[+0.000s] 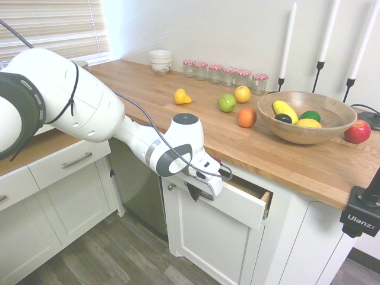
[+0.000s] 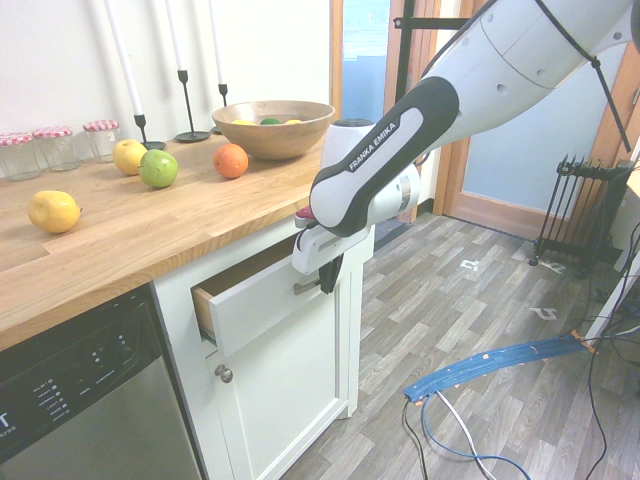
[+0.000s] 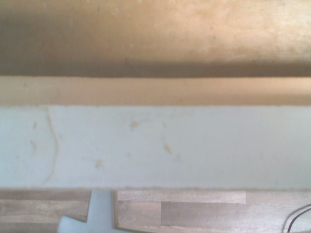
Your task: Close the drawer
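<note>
Drawer (image 1: 237,205) part open; end effector (image 1: 193,191) closed, empty, at front panel beside handle (image 2: 308,287). Risk: fingers slide off panel (off-centre push), drawer racks, stops short.

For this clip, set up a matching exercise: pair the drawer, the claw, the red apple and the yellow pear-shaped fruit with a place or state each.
1 white-fronted drawer with wooden sides
2 black two-finger claw
3 red apple
4 yellow pear-shaped fruit

a shut, against the drawer front
b partly open
c alone, towards the stacked white bowls
d beside the wooden bowl

Pairs: 1-b, 2-a, 3-d, 4-c
</note>
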You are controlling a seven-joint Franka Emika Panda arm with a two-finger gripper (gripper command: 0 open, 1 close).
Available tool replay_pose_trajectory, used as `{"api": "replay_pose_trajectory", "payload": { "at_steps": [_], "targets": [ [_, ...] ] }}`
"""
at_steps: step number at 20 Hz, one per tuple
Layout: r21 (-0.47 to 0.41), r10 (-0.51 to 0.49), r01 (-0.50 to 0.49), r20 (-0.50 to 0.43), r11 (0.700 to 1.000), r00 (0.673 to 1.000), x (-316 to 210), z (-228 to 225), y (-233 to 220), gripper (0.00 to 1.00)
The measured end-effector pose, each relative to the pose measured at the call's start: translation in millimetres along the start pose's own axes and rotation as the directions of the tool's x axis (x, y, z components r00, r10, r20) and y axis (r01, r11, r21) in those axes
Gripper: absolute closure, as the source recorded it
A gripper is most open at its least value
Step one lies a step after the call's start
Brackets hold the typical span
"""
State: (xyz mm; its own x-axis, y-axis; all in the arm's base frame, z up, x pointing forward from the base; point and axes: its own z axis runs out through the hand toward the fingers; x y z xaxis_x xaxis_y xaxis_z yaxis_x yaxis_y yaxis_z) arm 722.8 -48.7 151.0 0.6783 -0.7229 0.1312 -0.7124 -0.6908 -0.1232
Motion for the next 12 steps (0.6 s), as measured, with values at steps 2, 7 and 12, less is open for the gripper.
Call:
{"api": "replay_pose_trajectory", "payload": {
  "at_steps": [2, 7, 12],
  "targets": [
    [0.004, -0.002, 0.002, -0.007, 1.0, 1.0, 5, 0, -4, 1.0],
    [0.009, 0.002, -0.002, -0.024, 1.0, 1.0, 18, 2, -9, 1.0],
    [0.007, 0.011, -0.011, -0.023, 1.0, 1.0, 25, 4, -6, 1.0]
  ]
}}
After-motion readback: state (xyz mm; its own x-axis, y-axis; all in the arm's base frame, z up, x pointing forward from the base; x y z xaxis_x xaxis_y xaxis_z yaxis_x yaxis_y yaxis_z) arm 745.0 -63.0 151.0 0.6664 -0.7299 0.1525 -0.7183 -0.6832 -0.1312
